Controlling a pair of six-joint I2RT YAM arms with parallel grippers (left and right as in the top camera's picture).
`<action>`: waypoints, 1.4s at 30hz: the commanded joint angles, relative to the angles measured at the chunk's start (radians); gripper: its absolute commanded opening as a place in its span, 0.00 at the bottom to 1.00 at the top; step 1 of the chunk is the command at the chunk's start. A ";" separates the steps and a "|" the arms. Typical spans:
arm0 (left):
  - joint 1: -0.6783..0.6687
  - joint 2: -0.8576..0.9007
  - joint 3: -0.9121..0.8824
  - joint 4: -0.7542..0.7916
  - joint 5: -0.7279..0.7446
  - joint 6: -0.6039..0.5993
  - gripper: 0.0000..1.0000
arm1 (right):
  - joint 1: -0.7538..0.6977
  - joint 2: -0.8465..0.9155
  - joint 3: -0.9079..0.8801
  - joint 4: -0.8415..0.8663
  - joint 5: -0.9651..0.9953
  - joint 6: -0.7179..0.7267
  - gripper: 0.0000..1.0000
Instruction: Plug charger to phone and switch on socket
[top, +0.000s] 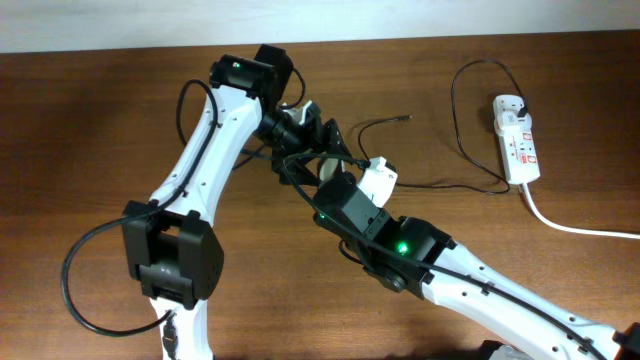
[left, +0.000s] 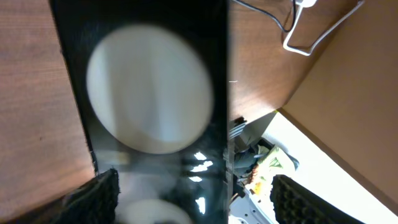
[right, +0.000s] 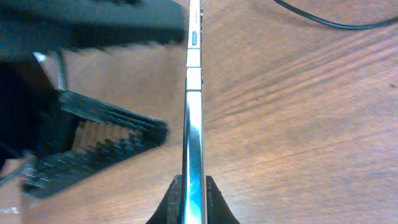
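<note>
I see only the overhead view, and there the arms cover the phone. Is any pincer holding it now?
Observer: Yes. In the right wrist view the right pincer is shut on the phone, seen edge-on.
Operator: And the left pincer?
Observer: The left wrist view shows the left pincer open, fingers wide apart, facing the phone's glossy face.
Operator: Is the charger plugged in?
Observer: Not on the side visible. In the right wrist view the charger lies on the table, apart from the phone.
</note>
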 joint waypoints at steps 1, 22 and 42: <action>0.075 -0.047 0.018 -0.024 -0.006 0.154 0.89 | 0.002 -0.075 0.008 -0.075 0.005 -0.017 0.04; 0.460 -1.087 -1.283 0.719 0.183 -0.081 0.99 | 0.003 -0.577 -0.351 0.158 -0.126 -0.035 0.04; 0.455 -0.991 -1.362 0.978 0.211 -0.508 0.74 | 0.004 -0.332 -0.429 0.554 -0.583 0.375 0.04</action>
